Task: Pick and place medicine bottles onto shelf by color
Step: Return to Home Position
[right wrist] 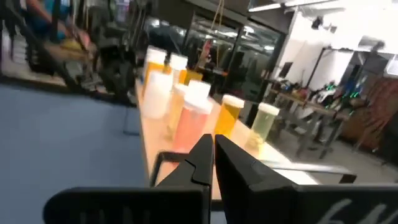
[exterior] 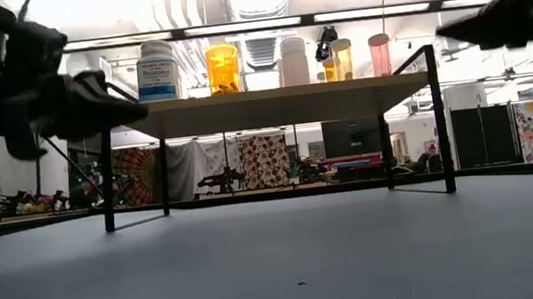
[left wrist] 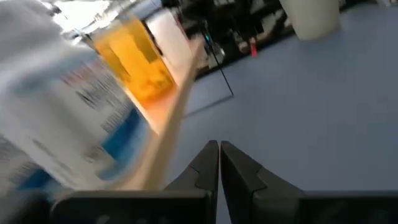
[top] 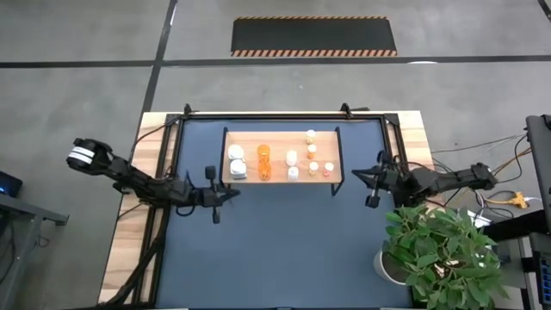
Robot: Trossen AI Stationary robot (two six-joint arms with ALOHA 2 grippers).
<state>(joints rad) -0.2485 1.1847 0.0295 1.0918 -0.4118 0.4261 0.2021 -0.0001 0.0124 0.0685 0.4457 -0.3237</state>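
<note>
The medicine bottles (top: 264, 162) stand on the shelf (top: 280, 142); left end effector (top: 233, 191) hangs just off its corner, right end effector (top: 355, 175) beside its other end, both pinched together and empty over the desk (top: 284, 250)

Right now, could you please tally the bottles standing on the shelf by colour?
White bottles: 4
Orange bottles: 2
Small pale-capped bottles, amber to pink: 4
Total: 10, all on the shelf, counted from the high view.
</note>
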